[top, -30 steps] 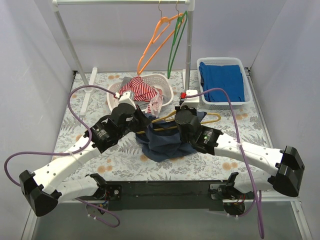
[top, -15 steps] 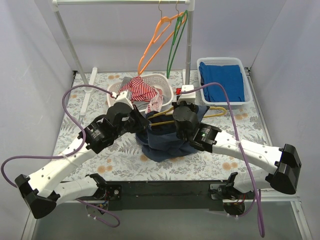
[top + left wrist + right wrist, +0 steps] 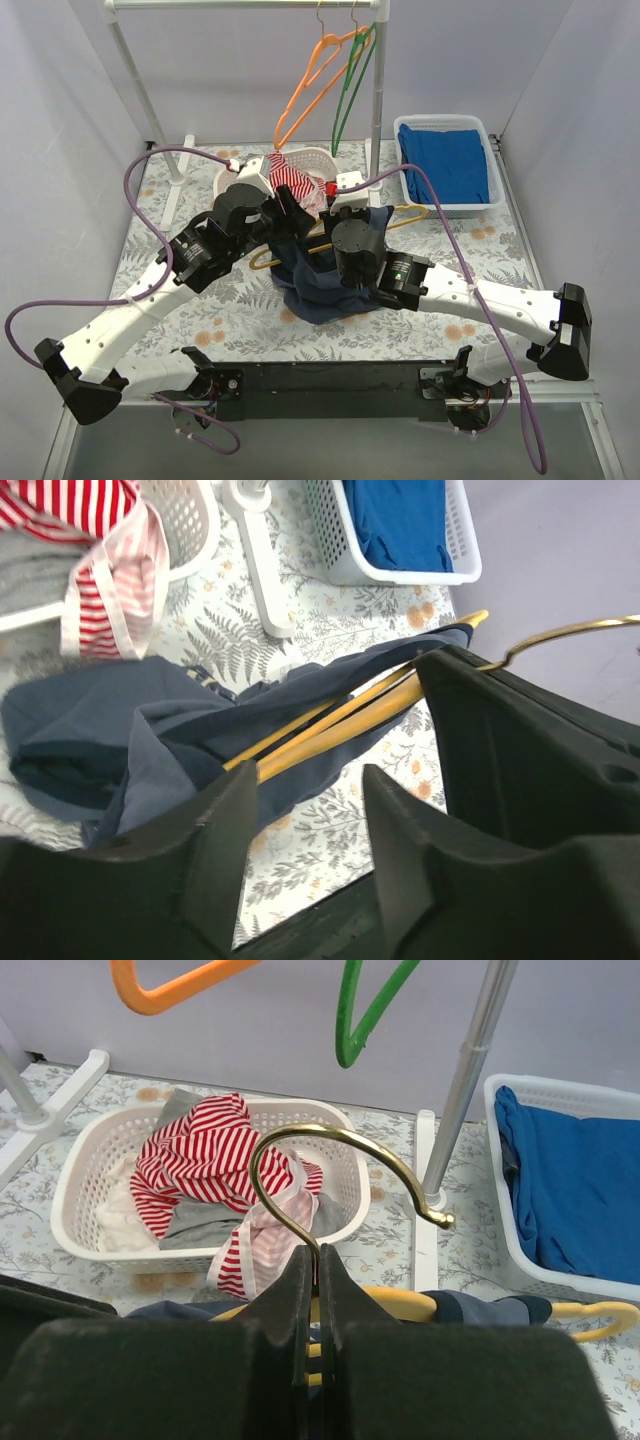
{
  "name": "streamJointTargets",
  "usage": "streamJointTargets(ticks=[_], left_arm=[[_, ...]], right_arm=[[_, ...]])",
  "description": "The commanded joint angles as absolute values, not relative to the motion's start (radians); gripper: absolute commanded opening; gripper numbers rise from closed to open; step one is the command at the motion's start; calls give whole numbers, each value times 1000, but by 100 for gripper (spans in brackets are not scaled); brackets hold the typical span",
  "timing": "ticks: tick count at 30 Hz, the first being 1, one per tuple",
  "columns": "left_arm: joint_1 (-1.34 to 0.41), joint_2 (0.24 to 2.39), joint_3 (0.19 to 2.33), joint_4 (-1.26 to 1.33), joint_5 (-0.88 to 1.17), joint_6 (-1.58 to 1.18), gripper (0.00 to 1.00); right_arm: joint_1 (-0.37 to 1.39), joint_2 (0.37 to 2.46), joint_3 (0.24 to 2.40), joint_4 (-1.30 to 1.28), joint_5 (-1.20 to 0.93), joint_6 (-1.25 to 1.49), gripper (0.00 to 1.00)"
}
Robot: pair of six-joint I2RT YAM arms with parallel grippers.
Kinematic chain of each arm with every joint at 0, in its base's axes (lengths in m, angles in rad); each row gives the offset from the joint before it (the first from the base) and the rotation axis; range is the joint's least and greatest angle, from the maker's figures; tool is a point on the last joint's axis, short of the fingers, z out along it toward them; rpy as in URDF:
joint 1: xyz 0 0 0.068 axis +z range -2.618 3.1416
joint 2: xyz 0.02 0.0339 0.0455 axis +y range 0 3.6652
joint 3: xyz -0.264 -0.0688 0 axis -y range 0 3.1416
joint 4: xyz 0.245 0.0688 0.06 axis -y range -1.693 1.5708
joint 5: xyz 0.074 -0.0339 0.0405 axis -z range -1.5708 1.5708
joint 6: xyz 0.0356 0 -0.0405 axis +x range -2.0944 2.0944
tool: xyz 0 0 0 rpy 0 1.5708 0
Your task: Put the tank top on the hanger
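Bench [image 3: 520, 250] and white basket [image 3: 305, 153] lay as they had a second before. What had moved was the pair of arms, both swung away from their bases toward that basket. The tank top [image 3: 315, 292] had only partly gone with them. Most of it sat bunched on the bench between the arms, but one dark strap ran along the hanger [image 3: 405, 212] up to its right tip. That tip had drifted left and toward the far side, and the hanger looked tilted, its right end probably off the bench. The right hand [image 3: 313, 1260] was clenched on the hanger's neck, just under the brass hook [image 3: 335, 1140]. The left hand [image 3: 305, 810] had come in close to the bundle but was released, its fingers apart and gripping nothing, with the yellow bar and the strap just beyond them. By my reading one shoulder was threaded, and the other had yet to be pulled over the hanger's left end, a job the left hand seemed placed for.
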State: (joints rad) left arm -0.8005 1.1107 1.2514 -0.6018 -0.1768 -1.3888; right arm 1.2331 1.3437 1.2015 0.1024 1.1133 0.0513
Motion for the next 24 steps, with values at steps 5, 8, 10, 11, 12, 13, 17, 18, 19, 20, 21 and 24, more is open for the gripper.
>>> streamJointTargets(ticks=[5, 8, 10, 11, 12, 13, 17, 18, 19, 20, 21, 24], left_arm=[[-799, 1003, 1390, -675, -256, -1240, 62], [-799, 960, 1456, -661, -276, -1195, 64], [-799, 946, 1505, -657, -284, -1163, 65], [-799, 946, 1556, -647, -284, -1145, 65], [-799, 945, 1577, -637, -267, -1128, 65], [-799, 942, 1591, -624, -262, -1115, 65], [-799, 943, 1666, -565, -249, -1054, 67], [-799, 946, 1681, -560, -249, -1046, 67], [-799, 957, 1695, -560, -241, -1042, 67], [-799, 963, 1706, -554, -235, -1023, 68], [-799, 968, 1724, -551, -232, -1017, 68], [-799, 997, 1759, -563, -200, -994, 69]], right_arm=[[1236, 1305, 1398, -32, 1014, 35, 1], [1236, 1308, 1524, -174, 940, 6, 1], [1236, 1322, 1682, -247, 895, 3, 1], [1236, 1344, 1737, -329, 872, -32, 1], [1236, 1356, 1872, -371, 852, -35, 1], [1236, 1383, 1938, -421, 809, -38, 1], [1236, 1420, 2222, -561, 726, -57, 1], [1238, 1414, 2252, -572, 718, -60, 1], [1236, 1392, 2279, -569, 710, -61, 1], [1236, 1375, 2279, -562, 710, -64, 1], [1236, 1356, 2275, -539, 716, -66, 1], [1238, 1263, 2150, -488, 707, -35, 1]])
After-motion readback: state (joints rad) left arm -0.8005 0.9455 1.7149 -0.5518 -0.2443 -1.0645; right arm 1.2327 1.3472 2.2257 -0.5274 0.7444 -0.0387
